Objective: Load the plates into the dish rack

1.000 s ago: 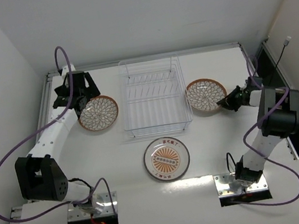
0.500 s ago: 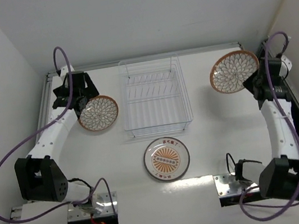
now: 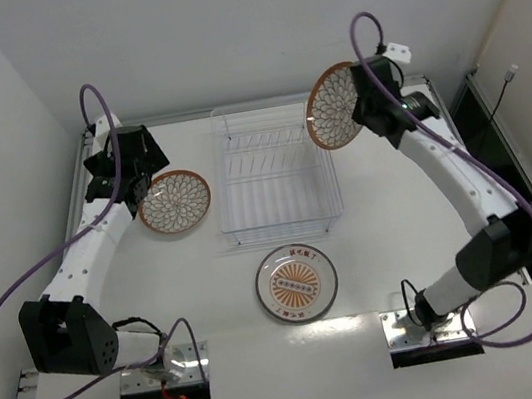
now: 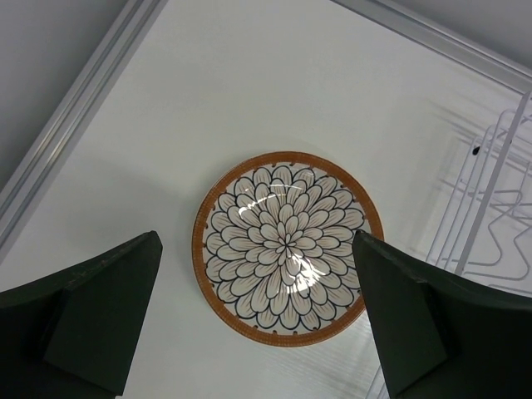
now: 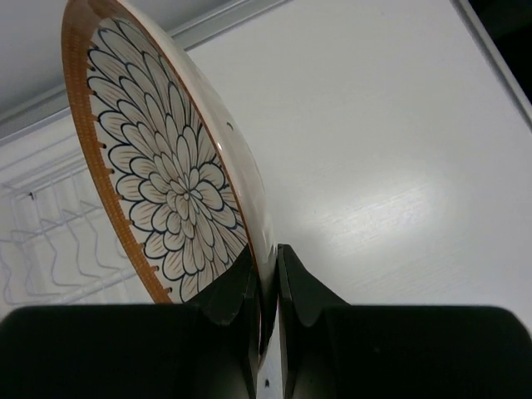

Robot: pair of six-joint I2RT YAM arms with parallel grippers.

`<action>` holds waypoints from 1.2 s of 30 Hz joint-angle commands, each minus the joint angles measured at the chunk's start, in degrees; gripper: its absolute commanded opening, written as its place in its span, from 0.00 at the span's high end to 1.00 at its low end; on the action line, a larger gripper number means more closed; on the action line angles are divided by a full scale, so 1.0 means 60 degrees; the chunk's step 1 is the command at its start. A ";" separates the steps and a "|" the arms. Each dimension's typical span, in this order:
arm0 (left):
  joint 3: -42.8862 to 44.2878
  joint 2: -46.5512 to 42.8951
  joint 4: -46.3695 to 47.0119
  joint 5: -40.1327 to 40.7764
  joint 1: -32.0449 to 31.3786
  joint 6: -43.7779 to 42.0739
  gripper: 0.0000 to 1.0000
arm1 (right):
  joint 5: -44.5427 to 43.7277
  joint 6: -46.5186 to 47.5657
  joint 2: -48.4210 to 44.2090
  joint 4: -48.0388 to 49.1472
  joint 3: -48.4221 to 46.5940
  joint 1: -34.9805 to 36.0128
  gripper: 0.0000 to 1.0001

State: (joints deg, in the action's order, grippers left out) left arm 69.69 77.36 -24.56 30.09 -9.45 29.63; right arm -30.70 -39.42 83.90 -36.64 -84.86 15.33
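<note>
Up by the far right corner of the dish rack [image 3: 274,173], the right hand [image 5: 266,258] pinches 1 brown-rimmed plate [image 5: 166,191] on edge, its lower rim hidden between the fingers [image 5: 233,291]. The left hand [image 4: 256,249], spread wide, hovers over a 2nd plate [image 3: 174,202] flat on the tabletop [image 3: 404,238].

The dish rack [image 4: 496,166] cut by the right edge in left wrist view, lower rim of held plate [image 5: 166,183] hidden between right pincer [image 5: 266,259] fingers in right wrist view, lettering on sunburst plate [image 3: 296,282] too small to read
</note>
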 commanded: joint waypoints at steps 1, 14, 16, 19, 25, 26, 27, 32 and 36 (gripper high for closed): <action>0.0206 -0.0179 0.0269 0.0127 -0.0007 0.0160 0.00 | -0.2145 0.0489 0.1101 0.0133 -0.1893 0.0679 1.00; 0.0206 -0.0091 0.0269 0.0039 -0.0007 0.0072 0.00 | -0.3482 0.1060 0.3506 -0.0543 -0.3976 0.1370 1.00; 0.0206 -0.0091 0.0269 -0.0049 -0.0007 0.0072 0.00 | -0.3570 0.1310 0.3770 -0.0543 -0.4196 0.1473 1.00; 0.0206 -0.0091 0.0269 -0.0049 -0.0007 0.0072 0.00 | -0.4008 0.1559 0.4151 -0.0543 -0.4562 0.1575 1.00; 0.0206 -0.0091 0.0269 -0.0049 -0.0007 0.0072 0.00 | -0.4770 0.1897 0.4898 -0.0718 -0.5294 0.1970 1.00; 0.0206 -0.0091 0.0269 -0.0049 -0.0007 0.0072 0.00 | -0.4771 0.2042 0.5000 -0.0719 -0.5295 0.1971 1.00; 0.0206 -0.0091 0.0269 -0.0049 -0.0007 0.0072 0.00 | -0.4960 0.2188 0.5001 -0.0603 -0.5295 0.2087 1.00; 0.0206 -0.0091 0.0269 -0.0049 -0.0007 0.0072 0.00 | -0.6131 0.2658 0.5454 -0.0295 -0.5106 0.2746 1.00; 0.0206 -0.0091 0.0269 -0.0049 -0.0007 0.0072 0.00 | -0.6397 0.2659 0.5661 -0.0294 -0.5105 0.2980 1.00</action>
State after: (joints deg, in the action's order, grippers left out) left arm 69.69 77.36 -24.56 29.61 -9.45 29.63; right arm -61.52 -24.43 118.41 -44.38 -112.86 31.70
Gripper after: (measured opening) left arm 1.000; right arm 0.067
